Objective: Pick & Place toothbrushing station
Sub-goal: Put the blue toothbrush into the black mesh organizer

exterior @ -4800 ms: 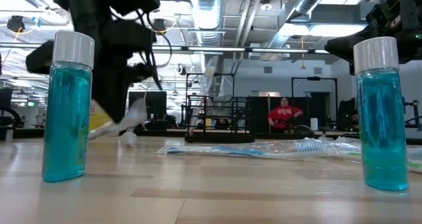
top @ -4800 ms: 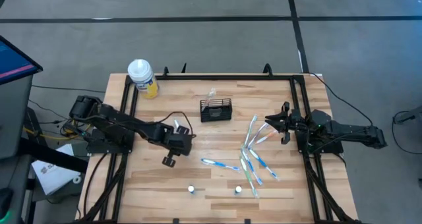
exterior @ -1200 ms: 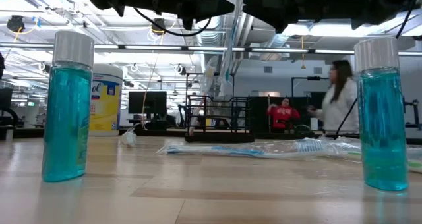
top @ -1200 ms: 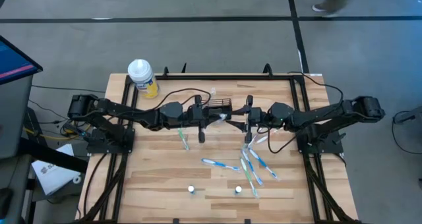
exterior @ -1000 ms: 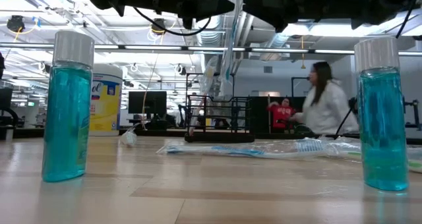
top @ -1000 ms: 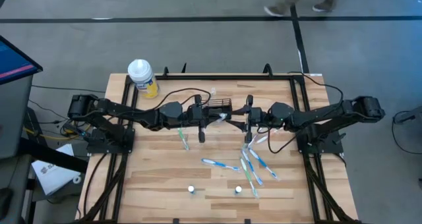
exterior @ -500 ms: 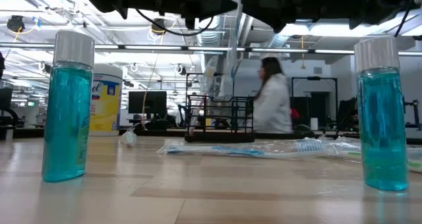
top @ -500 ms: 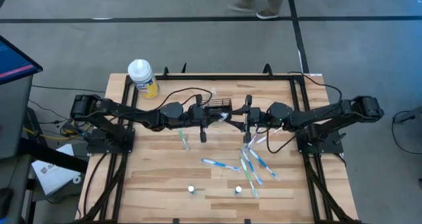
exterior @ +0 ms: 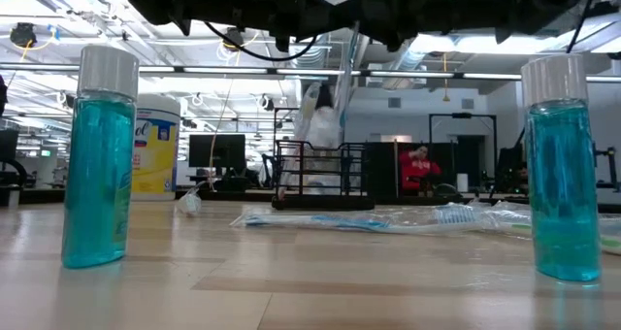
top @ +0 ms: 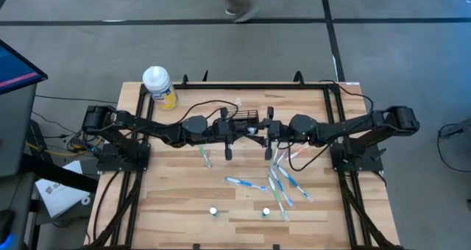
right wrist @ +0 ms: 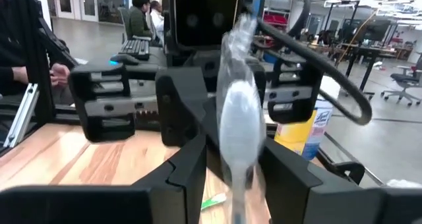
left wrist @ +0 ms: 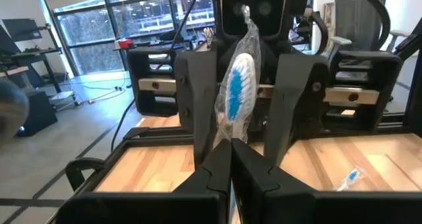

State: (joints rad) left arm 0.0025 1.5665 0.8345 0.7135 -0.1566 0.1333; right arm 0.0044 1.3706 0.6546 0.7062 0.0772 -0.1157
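- The wooden plank tabletop (top: pixel 184 198) carries the toothbrushing station (top: pixel 241 122), a small black wire-mesh box near the far middle, below the two grippers.
- The left gripper (top: pixel 227 132) has its fingers closed to a point just in front of and above the station.
- The right gripper (top: pixel 268 130) has a plastic-wrapped toothbrush (right wrist: pixel 239 128) upright between its open fingers.
- More wrapped toothbrushes (top: pixel 280 182) lie scattered on the right.
- Two clear cylinders of blue mouthwash (exterior: pixel 97 155) stand near the front edge.
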